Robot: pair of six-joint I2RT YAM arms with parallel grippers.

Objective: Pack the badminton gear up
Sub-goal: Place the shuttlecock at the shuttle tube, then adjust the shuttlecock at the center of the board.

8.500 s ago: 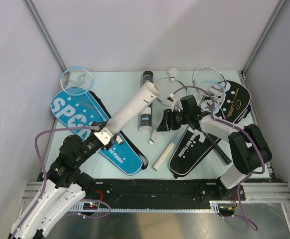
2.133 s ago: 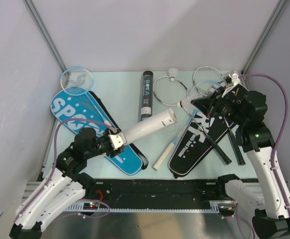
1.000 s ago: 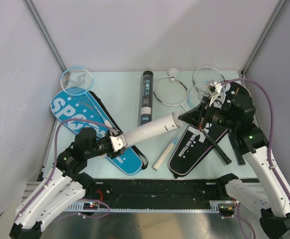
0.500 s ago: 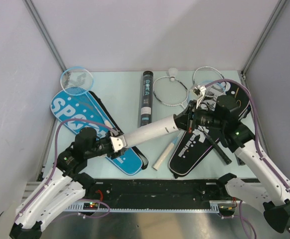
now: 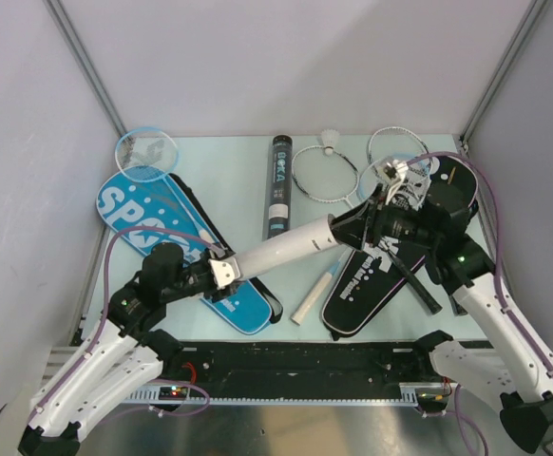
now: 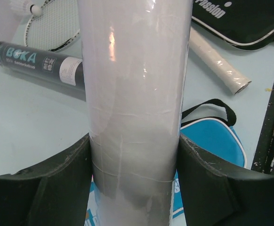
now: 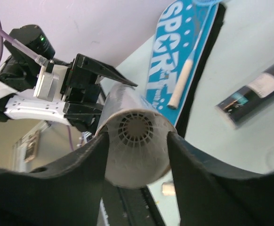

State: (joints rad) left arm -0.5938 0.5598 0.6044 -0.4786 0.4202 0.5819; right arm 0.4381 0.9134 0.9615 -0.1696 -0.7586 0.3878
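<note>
My left gripper (image 5: 221, 271) is shut on the lower end of a long white tube (image 5: 281, 249), held slanting up to the right; the left wrist view shows the tube (image 6: 134, 94) filling the gap between the fingers. My right gripper (image 5: 348, 228) is at the tube's open end, opening around a white shuttlecock (image 7: 137, 141) sitting in the tube's mouth. A black tube (image 5: 278, 180) lies behind. Another shuttlecock (image 5: 330, 141) lies at the back. Silver rackets (image 5: 324, 174) lie at the back right. A light blue racket (image 5: 145, 152) lies on the blue SPORT cover (image 5: 177, 237).
Black covers (image 5: 381, 271) lie under my right arm, with dark racket handles across them. A white-gripped racket handle (image 5: 314, 294) lies between the covers. Grey walls close in the left, back and right sides. A black rail runs along the near edge.
My right gripper came left from over the rackets to the white tube's mouth. My left gripper swung the tube down and to the right and now holds it still.
</note>
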